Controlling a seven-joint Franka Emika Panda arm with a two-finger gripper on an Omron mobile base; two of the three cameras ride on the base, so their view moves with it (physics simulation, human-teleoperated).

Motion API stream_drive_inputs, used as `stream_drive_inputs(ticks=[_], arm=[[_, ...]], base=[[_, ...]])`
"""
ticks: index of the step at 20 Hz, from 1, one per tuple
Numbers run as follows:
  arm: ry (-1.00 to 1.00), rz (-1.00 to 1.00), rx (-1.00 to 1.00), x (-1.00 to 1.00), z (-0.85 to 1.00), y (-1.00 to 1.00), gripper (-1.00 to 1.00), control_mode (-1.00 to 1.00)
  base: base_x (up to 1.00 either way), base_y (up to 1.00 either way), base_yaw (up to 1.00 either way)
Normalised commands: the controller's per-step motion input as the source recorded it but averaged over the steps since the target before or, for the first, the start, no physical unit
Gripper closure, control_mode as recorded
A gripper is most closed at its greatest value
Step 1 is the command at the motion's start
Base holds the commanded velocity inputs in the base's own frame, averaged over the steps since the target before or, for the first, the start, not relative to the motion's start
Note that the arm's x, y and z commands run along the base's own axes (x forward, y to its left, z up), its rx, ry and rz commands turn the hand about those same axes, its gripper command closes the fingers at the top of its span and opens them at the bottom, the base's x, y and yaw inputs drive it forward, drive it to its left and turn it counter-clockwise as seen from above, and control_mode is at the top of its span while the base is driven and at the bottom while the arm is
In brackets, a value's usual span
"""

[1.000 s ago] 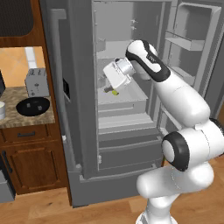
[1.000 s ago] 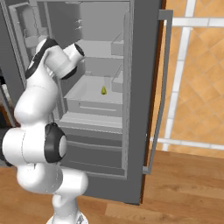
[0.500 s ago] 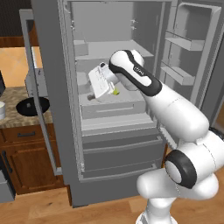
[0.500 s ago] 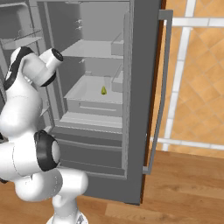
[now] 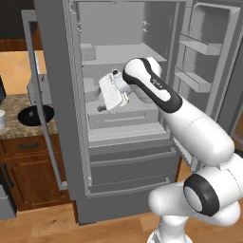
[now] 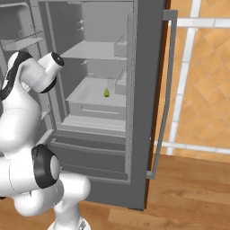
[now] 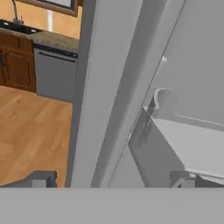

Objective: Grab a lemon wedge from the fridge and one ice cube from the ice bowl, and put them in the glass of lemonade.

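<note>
Fridge [image 6: 143, 90] stands with both doors swung wide; lemon wedge [image 6: 107, 93] sits alone on the floor of the shallow tray [image 6: 85, 99] under the middle shelf, toward its back right, clear of the walls; gripper [image 5: 105, 108] hovers inside the compartment at tray level, well to the left of the wedge, jaws spread wide and carrying nothing; the hand view looks past the door edge, fingertips [image 7: 43, 178] far apart at its bottom; judgement: wedge is tiny and light, soft flesh, damp slick rind, likely to squirt out of a hard pinch; take it across the flat cut faces, pads low near the tray floor, squeeze gently.
</note>
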Motion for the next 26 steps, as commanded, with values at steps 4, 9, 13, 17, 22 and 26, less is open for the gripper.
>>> stream_drive_inputs(ticks=[4,9,13,17,22,26], arm=[[-0.10,-0.11,0.02,-0.87,0.53,-0.39,-1.00,-1.00],[0.00,-0.19,0.00,-0.60,0.60,-0.38,-1.00,-1.00],[0.00,-0.12,0.00,-0.51,0.62,-0.13,-1.00,-1.00],[-0.02,-0.06,0.03,-0.96,0.43,-0.32,-1.00,-1.00],[-0.06,-0.18,0.02,-0.96,0.57,-0.32,-1.00,-1.00],[-0.13,-0.14,0.07,-0.53,0.15,-0.81,-1.00,-1.00]], base=[[0.00,0.00,0.00],[0.00,0.00,0.00],[0.00,0.00,0.00],[0.00,0.00,0.00],[0.00,0.00,0.00],[0.00,0.00,0.00]])
